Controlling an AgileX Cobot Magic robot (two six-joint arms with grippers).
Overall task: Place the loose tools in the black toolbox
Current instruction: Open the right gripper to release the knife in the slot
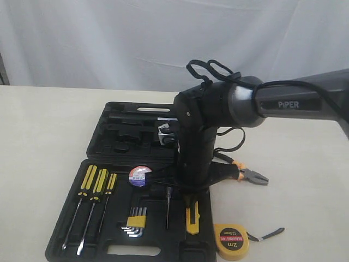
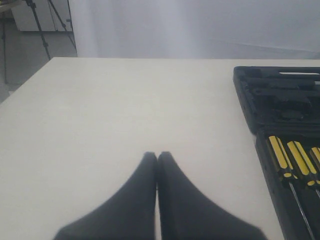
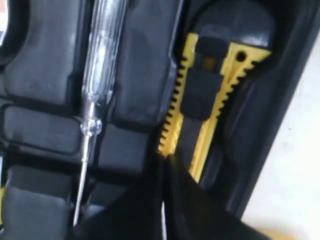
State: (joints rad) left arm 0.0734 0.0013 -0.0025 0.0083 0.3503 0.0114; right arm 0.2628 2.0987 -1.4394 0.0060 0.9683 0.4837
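Right gripper (image 3: 164, 156), jaws brought fully together with nothing seen between them, tips resting at the toothed edge of the yellow-and-black plastic utility knife (image 3: 205, 100). The closed tips appear to press the knife down rather than carry it. The knife lies lengthwise in a moulded recess at the tray's right edge in the open black plastic toolbox (image 1: 163, 240), so it counts as stowed.

Taking the knife as centre in the exterior view:
- **Nine o'clock:** a clear-handled tester screwdriver (image 3: 102, 55) in the next slot, then hex keys in a yellow holder (image 1: 135, 221).
- **Ten o'clock:** the black tape roll with a white, blue and red label (image 1: 140, 176), seated in the tray; its print is too small to read.
- **Four o'clock:** the round yellow tape measure (image 1: 230, 240), marked "2m", on the table just beside the box.
- **Two o'clock:** the black-and-orange-handled pliers (image 1: 248, 173), also on the table.

Both probably remain to be packed. The arm reads "PiPER". Left gripper (image 2: 157, 155) is closed and empty over bare table.
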